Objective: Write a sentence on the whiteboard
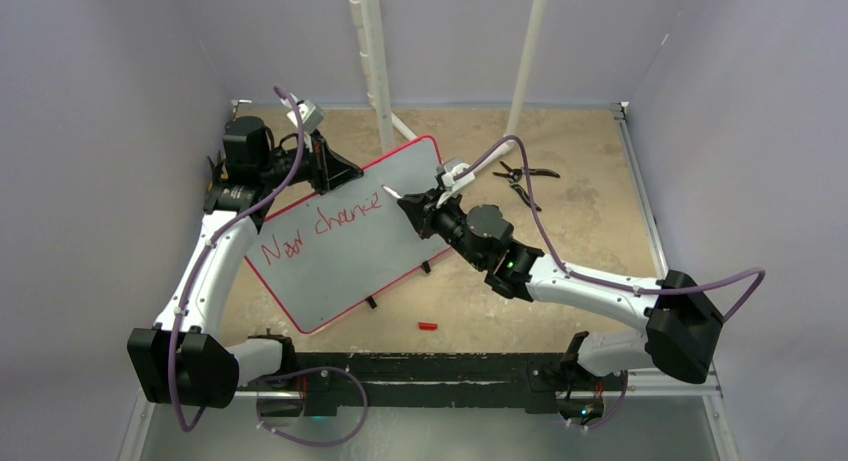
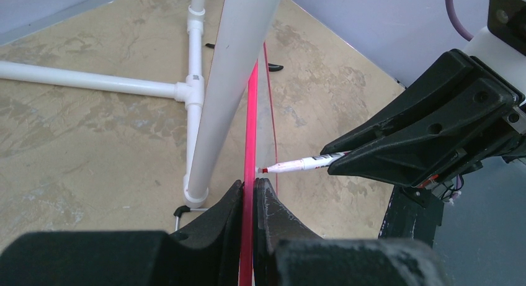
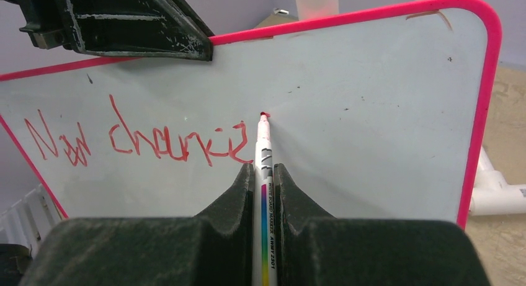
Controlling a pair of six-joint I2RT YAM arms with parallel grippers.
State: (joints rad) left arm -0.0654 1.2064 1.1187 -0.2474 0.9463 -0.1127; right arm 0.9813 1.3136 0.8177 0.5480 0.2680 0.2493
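Red rim of the whiteboard sits pinched in your left gripper, its jaws closed tight on the top edge. Your right gripper is clamped on a marker, tip against the board just right of the sentence, roughly "New chance".

Lab cell: plain walls, PVC frame

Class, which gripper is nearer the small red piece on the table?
Right: the right gripper sits beyond the red piece, before the whiteboard; the left gripper clamps its far edge.
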